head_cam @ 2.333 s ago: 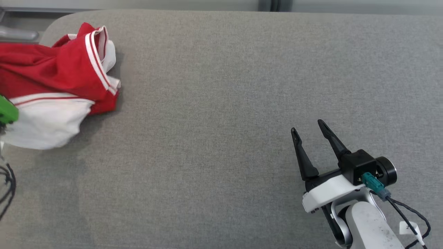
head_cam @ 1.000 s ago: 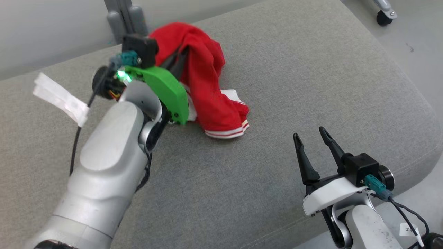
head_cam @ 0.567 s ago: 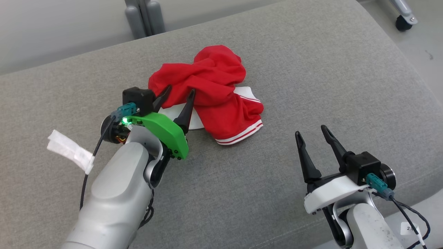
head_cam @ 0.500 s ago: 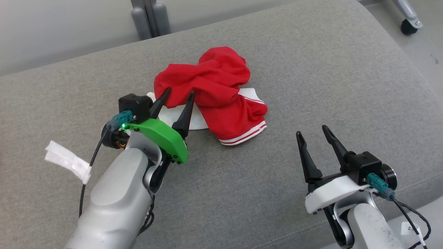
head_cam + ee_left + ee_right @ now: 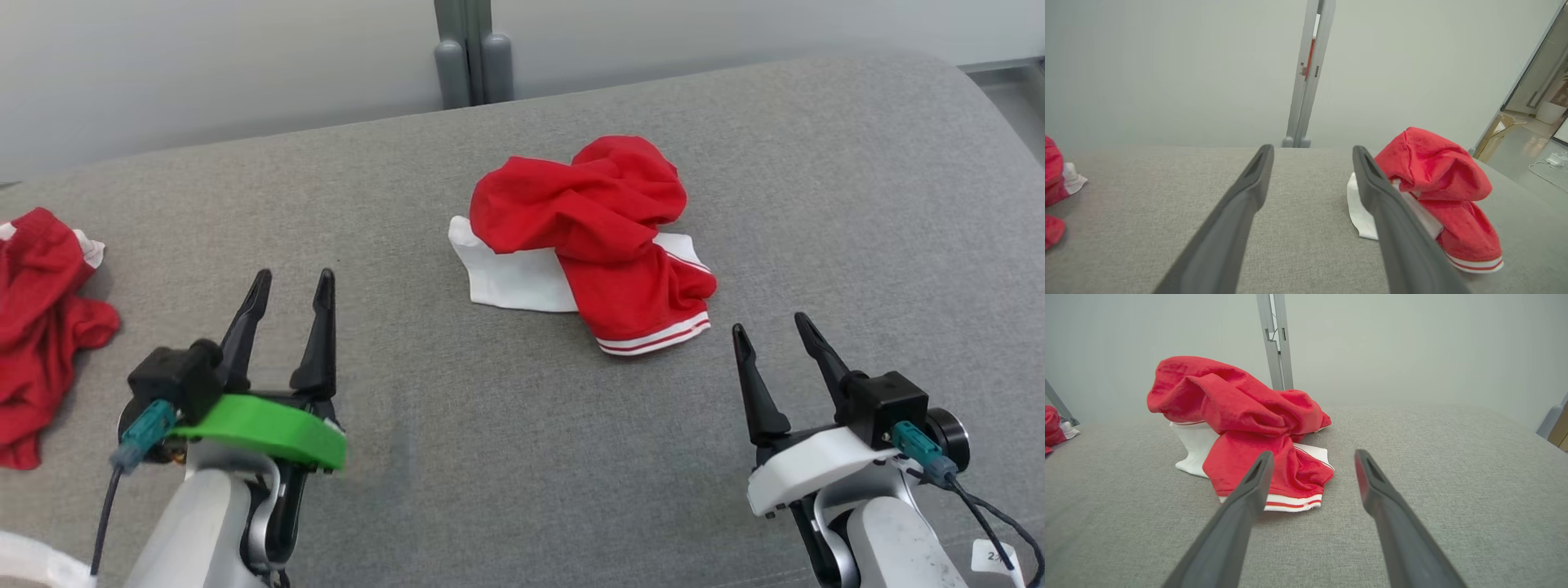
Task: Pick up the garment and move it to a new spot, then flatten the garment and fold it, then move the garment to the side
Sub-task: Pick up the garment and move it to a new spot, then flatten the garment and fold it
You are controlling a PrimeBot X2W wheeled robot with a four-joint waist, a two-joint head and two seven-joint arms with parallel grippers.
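Observation:
A crumpled red and white garment (image 5: 592,237) lies in a heap near the middle of the grey cushioned surface (image 5: 490,425). It also appears at the right of the left wrist view as the garment (image 5: 1437,196), and ahead and left in the right wrist view as the garment (image 5: 1249,424). My left gripper (image 5: 291,282) is open at the lower left, well clear of the heap, with nothing between its fingers. Near the lower right my right gripper (image 5: 771,327) stands open too, just short of the garment's striped hem.
A second red and white cloth (image 5: 41,327) lies at the far left edge of the surface. A grey post (image 5: 472,49) rises behind the surface against a pale wall. The surface's far right corner is rounded, with the floor beyond it.
My left gripper has let go of the garment and drawn back toward the lower left. The camera has turned, so the heap now sits further right and the second cloth has come into view.

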